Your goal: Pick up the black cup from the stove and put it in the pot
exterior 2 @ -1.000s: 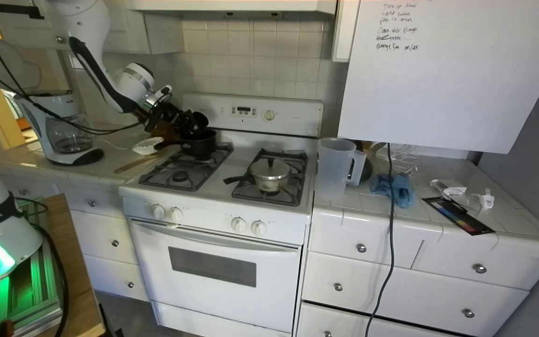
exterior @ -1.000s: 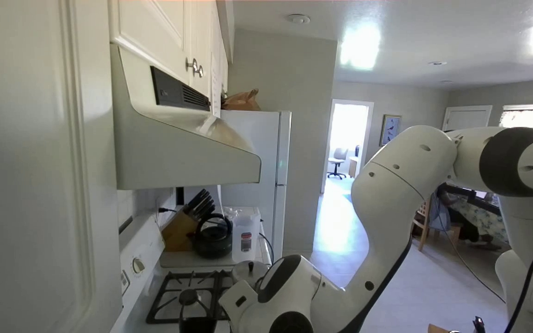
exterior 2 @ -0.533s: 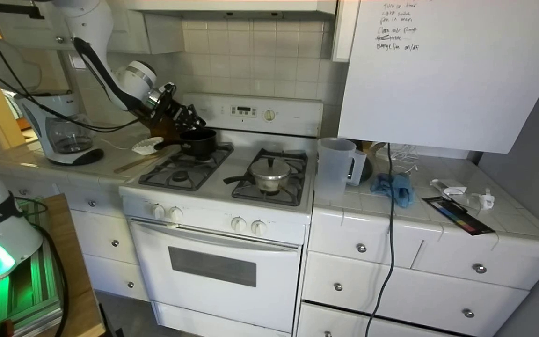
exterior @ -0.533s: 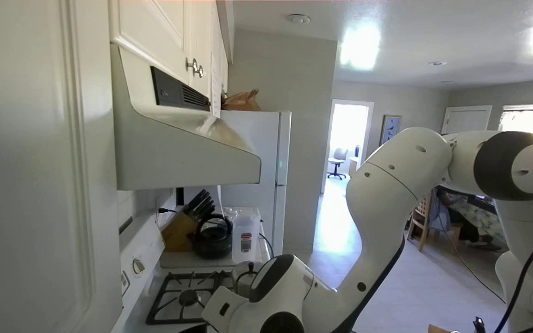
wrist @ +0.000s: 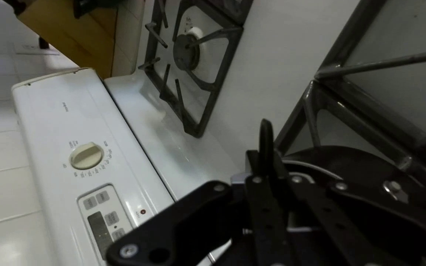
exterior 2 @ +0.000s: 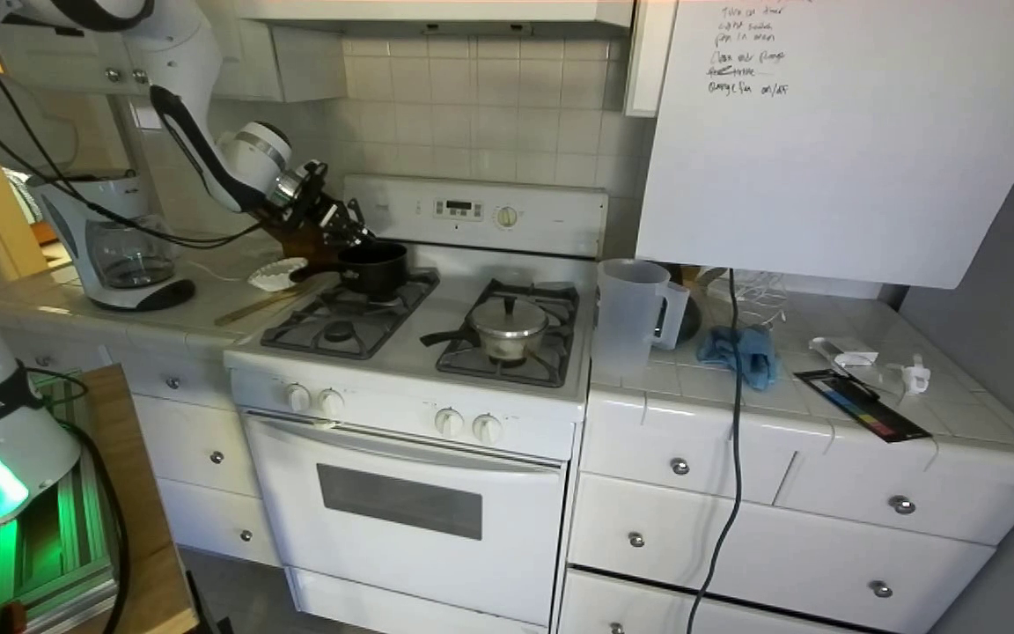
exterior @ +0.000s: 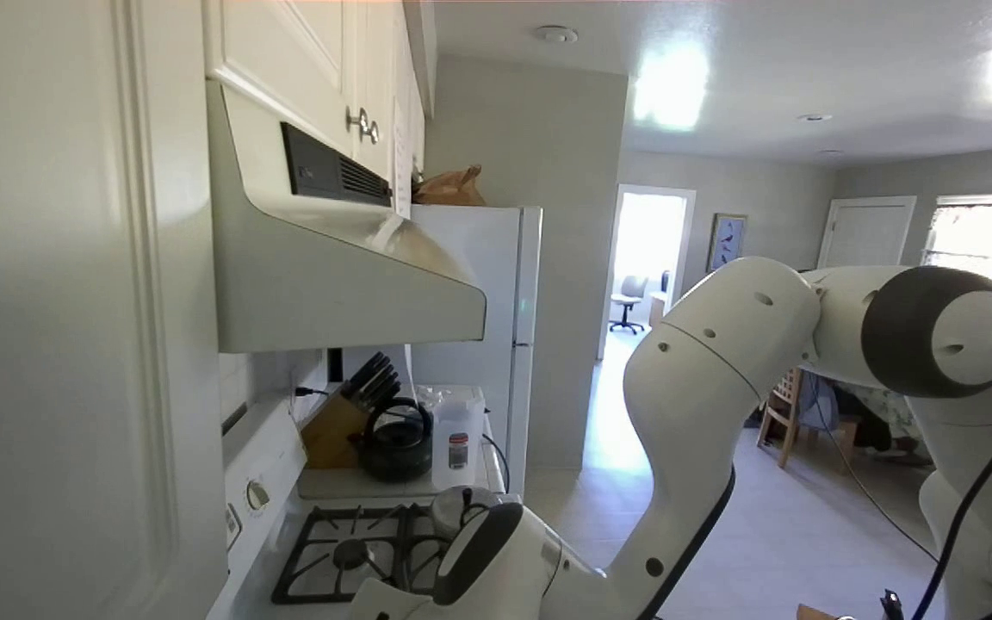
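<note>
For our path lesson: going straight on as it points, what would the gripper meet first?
Probably the white stovetop between the burner grates; the black saucepan lies near that line, and depth is unclear.

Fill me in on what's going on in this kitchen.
A robot arm reaches over a white stove. Its pincer hangs close by a dark pot on the cooktop, though whether it touches that pot or grips anything is hard to tell. I can't make out the black cup that is supposed to go into a pot, so I can't say whether that job is done. A silvery lidded pot sits apart on the same stove.
</note>
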Controlling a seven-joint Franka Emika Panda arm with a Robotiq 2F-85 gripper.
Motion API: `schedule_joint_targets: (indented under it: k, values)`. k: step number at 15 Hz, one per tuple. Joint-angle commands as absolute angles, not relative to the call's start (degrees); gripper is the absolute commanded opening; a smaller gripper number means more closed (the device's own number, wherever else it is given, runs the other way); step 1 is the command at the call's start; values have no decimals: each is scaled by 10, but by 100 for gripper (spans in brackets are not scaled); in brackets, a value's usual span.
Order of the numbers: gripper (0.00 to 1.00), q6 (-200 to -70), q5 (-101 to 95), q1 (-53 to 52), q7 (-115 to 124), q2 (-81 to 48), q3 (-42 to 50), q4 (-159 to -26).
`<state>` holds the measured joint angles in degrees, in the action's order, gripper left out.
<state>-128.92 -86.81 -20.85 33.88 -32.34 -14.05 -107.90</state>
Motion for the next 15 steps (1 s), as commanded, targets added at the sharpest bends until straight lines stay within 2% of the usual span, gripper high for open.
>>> schedule_joint_targets:
  k: [1, 15]
  values:
    - [1, -1270, -856, -220, 306, -375, -142, -1016]
    - [1, -1226, -805, -244, 230, -467, -135, -896]
